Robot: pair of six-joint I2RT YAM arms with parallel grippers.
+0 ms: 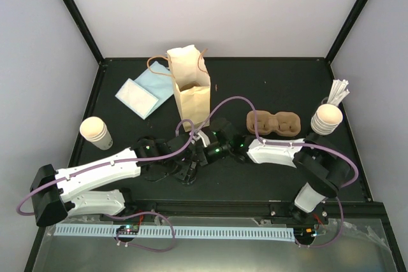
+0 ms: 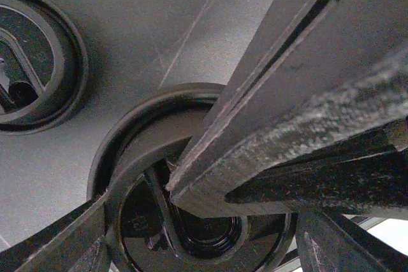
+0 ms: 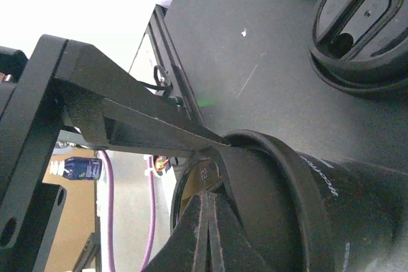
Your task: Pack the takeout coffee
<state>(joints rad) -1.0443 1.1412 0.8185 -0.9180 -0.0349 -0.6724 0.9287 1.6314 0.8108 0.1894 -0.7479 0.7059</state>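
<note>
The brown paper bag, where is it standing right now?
In the top view the brown paper bag stands upright and open at the back middle of the table, with the blue napkins to its left and the pulp cup carrier to its right.

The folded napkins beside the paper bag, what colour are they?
Pale blue folded napkins, lying left of the tan paper bag; the top external view shows them best.

A tall tan paper bag (image 1: 189,87) with thin looped handles stands open just beyond the two wrists meeting mid-table, and flat pale-blue and white napkin packets (image 1: 141,92) lie to its left, well behind the left wrist. A brown moulded pulp two-cup carrier (image 1: 274,123) sits just behind the right wrist, with a nested stack of cream paper cups (image 1: 327,119) and white sticks (image 1: 338,92) farther right. Round black plastic lids (image 3: 364,22) lie on the dark tabletop (image 2: 191,17) close under both wrist cameras.
</note>
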